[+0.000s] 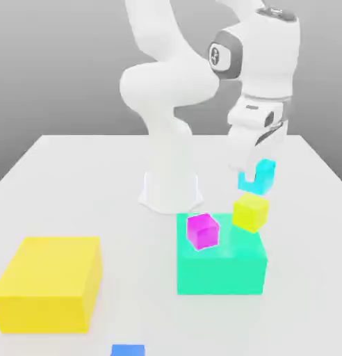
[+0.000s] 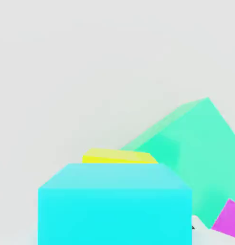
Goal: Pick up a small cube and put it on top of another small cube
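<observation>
The gripper (image 1: 254,169) hangs below the white arm's wrist, pointing down, its fingers closed on the small plain light-cyan cube (image 1: 258,176), which it holds clear of the worktop (image 1: 76,181). The cube has no long axis; in the exterior view it sits roughly level, one vertical edge turned toward the camera. In the hand view the same cyan cube (image 2: 114,206) fills the near foreground with its flat top face showing. Directly beneath it, and slightly toward the exterior view's left, is the small plain yellow-green cube (image 1: 251,212); the two look close together, but whether they touch cannot be told. In the hand view a strip of that yellow-green cube (image 2: 120,156) shows just past the cyan cube's far edge. Under the yellow-green cube lies the big teal-green block (image 1: 221,267), with a small magenta cube (image 1: 203,231) at its upper corner. Well apart, at the exterior view's left, a large yellow block (image 1: 50,283) rests on the worktop, and a small darker blue cube (image 1: 128,350) is at the lower edge.
</observation>
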Robot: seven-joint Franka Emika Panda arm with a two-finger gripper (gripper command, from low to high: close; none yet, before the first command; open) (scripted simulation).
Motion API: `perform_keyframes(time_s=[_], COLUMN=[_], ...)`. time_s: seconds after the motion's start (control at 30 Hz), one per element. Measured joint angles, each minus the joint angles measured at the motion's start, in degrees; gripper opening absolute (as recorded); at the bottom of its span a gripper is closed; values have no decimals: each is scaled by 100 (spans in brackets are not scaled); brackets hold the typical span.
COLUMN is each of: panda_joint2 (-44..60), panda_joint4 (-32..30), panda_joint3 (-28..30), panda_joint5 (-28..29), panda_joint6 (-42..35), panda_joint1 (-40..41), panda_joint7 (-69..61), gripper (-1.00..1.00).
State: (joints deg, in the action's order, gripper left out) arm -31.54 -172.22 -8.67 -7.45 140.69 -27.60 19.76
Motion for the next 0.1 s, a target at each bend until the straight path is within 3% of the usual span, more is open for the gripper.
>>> perform_keyframes(time_s=[0.1], panda_joint2=[0], panda_joint4=[0], panda_joint3=[0], panda_joint5=[0], panda_joint6=[0], panda_joint1=[0], panda_joint7=[0], gripper=[100])
